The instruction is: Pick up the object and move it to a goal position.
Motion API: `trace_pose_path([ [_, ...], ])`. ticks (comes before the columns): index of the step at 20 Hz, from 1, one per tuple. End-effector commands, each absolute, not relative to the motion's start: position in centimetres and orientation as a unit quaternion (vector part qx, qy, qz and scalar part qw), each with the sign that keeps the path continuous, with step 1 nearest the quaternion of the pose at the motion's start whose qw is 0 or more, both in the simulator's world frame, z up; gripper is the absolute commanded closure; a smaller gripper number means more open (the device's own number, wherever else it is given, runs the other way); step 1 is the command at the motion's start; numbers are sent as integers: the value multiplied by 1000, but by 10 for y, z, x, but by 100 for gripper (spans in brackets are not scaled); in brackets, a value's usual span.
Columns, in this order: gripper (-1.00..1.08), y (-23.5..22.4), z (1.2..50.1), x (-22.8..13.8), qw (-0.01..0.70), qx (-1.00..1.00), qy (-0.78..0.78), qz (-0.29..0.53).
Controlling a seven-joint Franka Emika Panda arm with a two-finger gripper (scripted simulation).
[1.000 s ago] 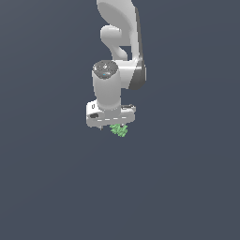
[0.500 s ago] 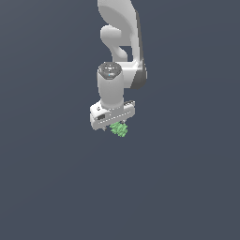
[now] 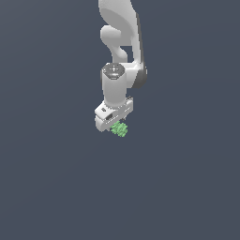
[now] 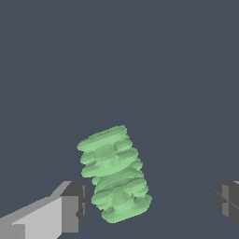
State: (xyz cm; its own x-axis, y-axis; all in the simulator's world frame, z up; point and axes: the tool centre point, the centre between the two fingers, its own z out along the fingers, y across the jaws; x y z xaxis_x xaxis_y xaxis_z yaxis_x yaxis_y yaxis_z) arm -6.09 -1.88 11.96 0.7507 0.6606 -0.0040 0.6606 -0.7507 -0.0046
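Note:
The object (image 3: 120, 129) is a small bright green, ridged, bumpy lump lying on the dark grey floor; in the exterior view it peeks out just under the white hand. In the wrist view the object (image 4: 115, 174) stands tilted between the two fingers, closer to one grey pad (image 4: 74, 206) than to the other pad (image 4: 228, 201), and touches neither. My gripper (image 3: 116, 124) hangs directly over the lump, pointing down, with its jaws wide apart. From the wrist camera the gripper (image 4: 151, 203) is open around the lump.
A plain dark grey floor (image 3: 56, 187) fills both views. The white arm (image 3: 119, 28) comes down from the top of the exterior view. Nothing else shows.
The wrist has shifted slightly toward the exterior view's right and the hand has turned a little and dropped slightly. The green lump has stayed where it was.

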Motion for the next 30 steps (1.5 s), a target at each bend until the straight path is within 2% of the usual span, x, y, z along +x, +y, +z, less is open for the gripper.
trace_pose_path([
  [1,-92,-16,116,-66,1,-922,-388,2],
  [14,-92,-7,107,-83,0,-868,-497,0],
  [24,-92,-6,103,-85,0,-862,-507,0],
  [30,-92,-6,80,-86,0,-861,-508,0],
])
